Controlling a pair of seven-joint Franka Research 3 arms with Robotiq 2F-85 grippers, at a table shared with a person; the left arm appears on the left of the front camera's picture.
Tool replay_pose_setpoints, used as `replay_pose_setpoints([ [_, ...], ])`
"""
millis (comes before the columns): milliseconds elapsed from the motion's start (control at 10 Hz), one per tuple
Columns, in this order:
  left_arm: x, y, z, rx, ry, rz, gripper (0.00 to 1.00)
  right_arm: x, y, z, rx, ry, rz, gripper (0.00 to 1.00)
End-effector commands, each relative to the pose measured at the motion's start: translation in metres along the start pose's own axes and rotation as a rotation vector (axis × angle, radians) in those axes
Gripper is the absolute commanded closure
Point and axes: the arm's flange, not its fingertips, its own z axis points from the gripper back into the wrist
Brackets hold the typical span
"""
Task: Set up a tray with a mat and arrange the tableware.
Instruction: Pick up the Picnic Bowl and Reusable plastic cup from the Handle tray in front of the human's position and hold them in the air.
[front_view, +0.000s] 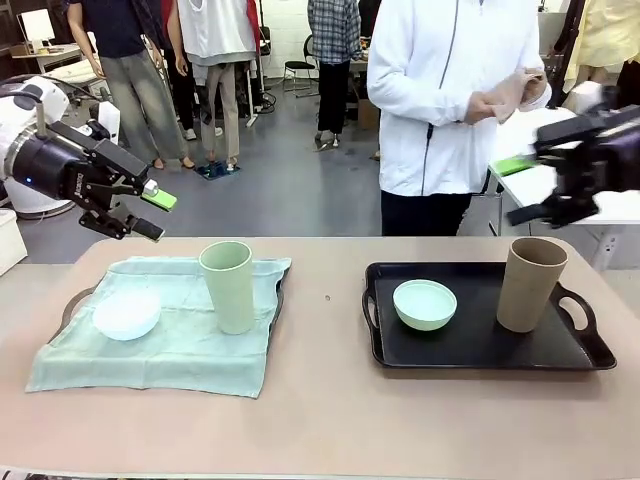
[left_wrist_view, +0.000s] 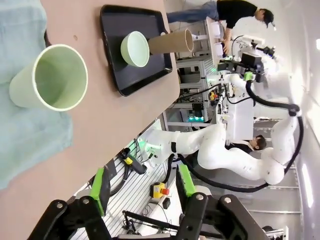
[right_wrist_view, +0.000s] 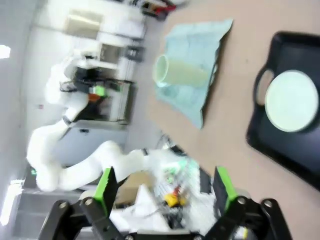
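Observation:
A pale green mat (front_view: 170, 345) covers the left tray (front_view: 72, 300); on it sit a pale bluish-white bowl (front_view: 127, 312) and an upright pale green tumbler (front_view: 229, 286). The black tray (front_view: 480, 345) at the right holds a mint green bowl (front_view: 425, 304) and a tan-brown tumbler (front_view: 531, 284). My left gripper (front_view: 150, 212) hangs open and empty above the table's left end. My right gripper (front_view: 532, 180), blurred, is open in the air beyond the black tray. The left wrist view shows the green tumbler (left_wrist_view: 50, 77), mint bowl (left_wrist_view: 136, 48) and tan tumbler (left_wrist_view: 170, 41).
A person in a white jacket (front_view: 450, 100) stands at the far side holding a folded tan cloth (front_view: 505, 95) in both hands. Bare tabletop (front_view: 325, 300) lies between the two trays and along the front edge.

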Motion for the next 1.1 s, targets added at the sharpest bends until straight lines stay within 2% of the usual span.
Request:
replay_pose_setpoints([
  [0,-0.011,0.005,0.003,-0.011,-0.006,-0.013,0.3,0.014,-0.03,0.037,0.071,0.03,-0.107,0.0],
  [200,-0.018,0.004,0.008,-0.04,-0.014,-0.016,0.3,0.013,-0.06,0.051,0.111,-0.008,-0.164,0.0],
  [300,-0.007,0.005,0.002,-0.004,-0.002,0.013,0.3,-0.001,-0.038,0.054,0.1,-0.004,-0.107,0.0],
  [700,-0.011,0.005,0.007,0.014,-0.022,0.001,0.3,-0.001,-0.038,0.054,0.1,-0.004,-0.107,0.0],
  [1000,-0.009,0.005,0.002,-0.003,0.002,0.014,0.3,-0.001,-0.038,0.054,0.1,-0.004,-0.107,0.0],
])
